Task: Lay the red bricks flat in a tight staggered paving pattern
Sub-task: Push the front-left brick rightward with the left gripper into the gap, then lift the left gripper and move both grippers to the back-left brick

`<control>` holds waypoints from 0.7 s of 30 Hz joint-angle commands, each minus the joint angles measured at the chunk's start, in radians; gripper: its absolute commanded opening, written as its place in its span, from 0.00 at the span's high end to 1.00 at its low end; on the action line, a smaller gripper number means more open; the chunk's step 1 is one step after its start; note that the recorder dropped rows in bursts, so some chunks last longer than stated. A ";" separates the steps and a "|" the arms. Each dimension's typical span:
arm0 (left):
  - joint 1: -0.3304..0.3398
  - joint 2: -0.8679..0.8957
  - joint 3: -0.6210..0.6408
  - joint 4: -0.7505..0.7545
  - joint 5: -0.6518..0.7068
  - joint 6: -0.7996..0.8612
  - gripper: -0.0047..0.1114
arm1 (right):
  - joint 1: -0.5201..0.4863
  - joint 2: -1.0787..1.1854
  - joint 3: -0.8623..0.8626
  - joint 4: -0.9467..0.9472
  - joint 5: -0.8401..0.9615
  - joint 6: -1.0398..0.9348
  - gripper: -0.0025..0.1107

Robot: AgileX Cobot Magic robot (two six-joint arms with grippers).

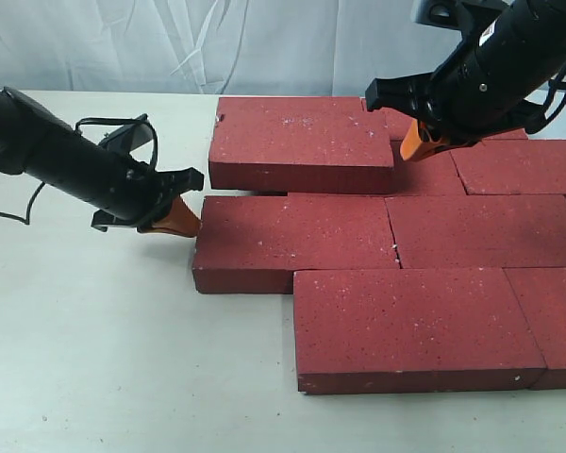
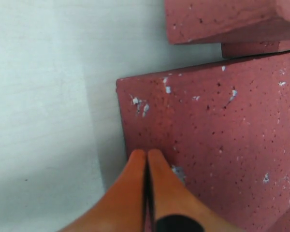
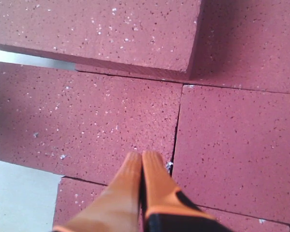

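Several red bricks lie flat in staggered rows on the table. One brick (image 1: 302,142) (image 3: 96,29) at the back rests partly on top of its neighbours. My left gripper (image 1: 191,225) (image 2: 146,153) is shut and empty, its tips against the left end of the middle-row brick (image 1: 292,241) (image 2: 208,135). My right gripper (image 1: 410,149) (image 3: 142,155) is shut and empty. It hovers by the right end of the raised brick, over the seam between two middle-row bricks (image 3: 87,121) (image 3: 237,145).
The pale table (image 1: 94,359) stretches to the left and front of the bricks. A white curtain (image 1: 170,42) hangs behind. The front-row brick (image 1: 410,326) sticks out toward the near edge, and further bricks (image 1: 524,165) run off the right side.
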 commanded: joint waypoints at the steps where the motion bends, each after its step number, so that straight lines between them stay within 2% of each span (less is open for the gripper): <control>1: -0.002 0.001 -0.006 0.019 0.000 0.001 0.96 | -0.007 -0.009 0.003 -0.004 -0.012 -0.008 0.99; 10: 0.011 0.001 -0.006 0.057 -0.010 -0.001 0.96 | -0.007 -0.009 0.003 -0.007 -0.023 -0.010 0.99; 21: 0.116 0.001 -0.028 0.041 0.023 -0.003 0.96 | -0.007 0.002 0.005 -0.031 -0.047 -0.010 0.99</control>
